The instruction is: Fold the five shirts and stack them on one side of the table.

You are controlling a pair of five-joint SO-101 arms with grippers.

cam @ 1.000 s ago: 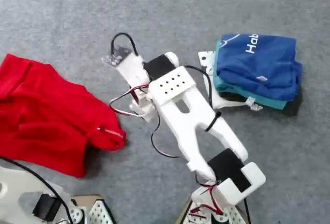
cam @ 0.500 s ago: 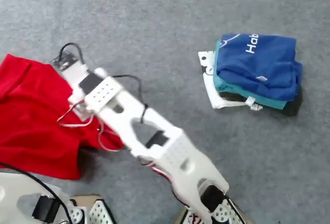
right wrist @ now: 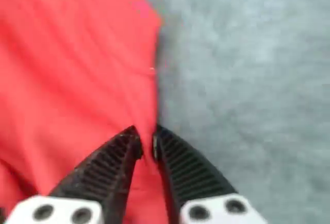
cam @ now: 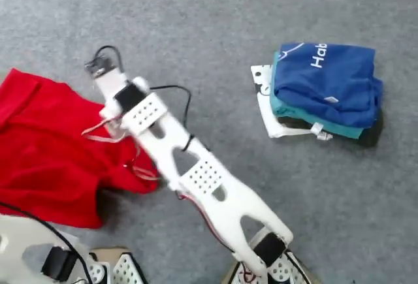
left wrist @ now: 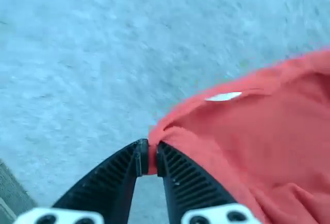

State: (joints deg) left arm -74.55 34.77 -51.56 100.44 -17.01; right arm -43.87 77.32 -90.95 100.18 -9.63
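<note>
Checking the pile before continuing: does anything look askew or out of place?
Yes: the white shirt at the bottom of the stack juts out sideways from under the teal shirt and blue shirt, not lined up.

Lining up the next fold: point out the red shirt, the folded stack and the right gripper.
red shirt (cam: 46, 147), high view, flat middle of the cloth.
folded stack (cam: 326, 78), high view, top blue shirt.
right gripper (right wrist: 146, 139), right wrist view, midway between its fingertips.
</note>
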